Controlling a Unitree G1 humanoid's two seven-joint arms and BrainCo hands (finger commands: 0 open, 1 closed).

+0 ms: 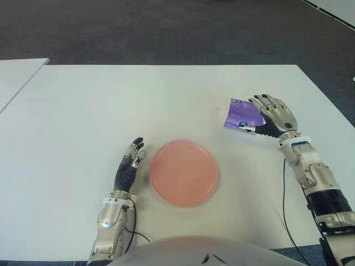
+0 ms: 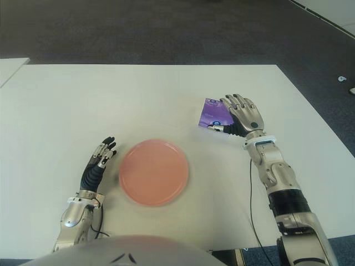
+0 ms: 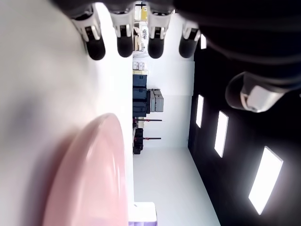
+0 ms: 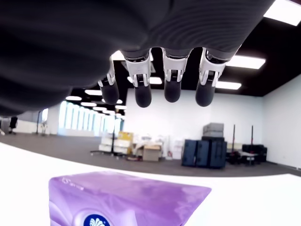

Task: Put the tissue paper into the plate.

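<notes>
A purple tissue pack (image 1: 242, 113) lies on the white table (image 1: 138, 105), right of centre. My right hand (image 1: 272, 115) is at the pack's right edge, fingers spread and extended, the thumb low by the pack's near corner; nothing is clasped. From the right wrist view the pack (image 4: 127, 200) sits just under the straight fingers (image 4: 171, 82). The pink round plate (image 1: 183, 172) lies near the table's front, left of the pack, with nothing in it. My left hand (image 1: 131, 162) shows just left of the plate, fingers straight and holding nothing.
A second white table (image 1: 16, 77) stands at the far left, separated by a narrow gap. Dark carpet lies beyond the table's far edge. A black cable (image 1: 285, 205) runs along my right forearm down to the table's front edge.
</notes>
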